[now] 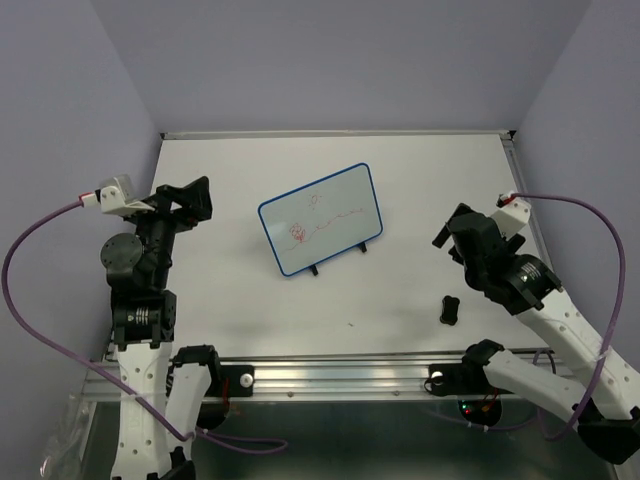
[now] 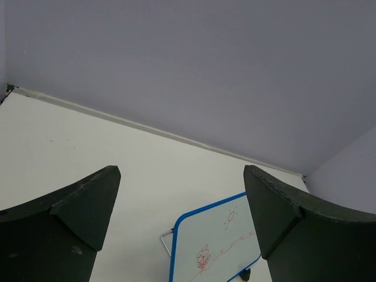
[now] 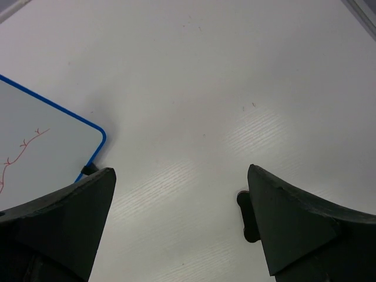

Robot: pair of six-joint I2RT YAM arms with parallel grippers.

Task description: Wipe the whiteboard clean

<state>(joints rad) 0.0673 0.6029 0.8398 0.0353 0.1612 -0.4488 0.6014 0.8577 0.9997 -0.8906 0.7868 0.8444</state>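
Top external view. Operator: what lies around the whiteboard?

Technician: A small black eraser block lies on the white table, to the right of the board and nearer the arm bases, well apart from it. It sits just beside the right arm's forearm. A metal rail runs along the near table edge. Lavender walls close off the far side and both flanks.

Operator: Does anything block a view?

Technician: In the right wrist view, the right finger hides part of the eraser block. In the left wrist view, the same-side finger cuts off the board's right edge.

Operator: Where is the board, and how is it oriented?

Technician: It stands mid-table between the two arms, on two black feet under its lower long edge. It leans back, with the written face turned up and toward the near edge. The long axis runs diagonally, from near-left to far-right. Red marker scribbles remain on the face.

Operator: Gripper condition?

Technician: The left gripper is spread wide and carries nothing. It sits left of the board, apart from it. The right gripper is also spread wide and carries nothing. It sits right of the board, with the board's corner showing at its left finger.
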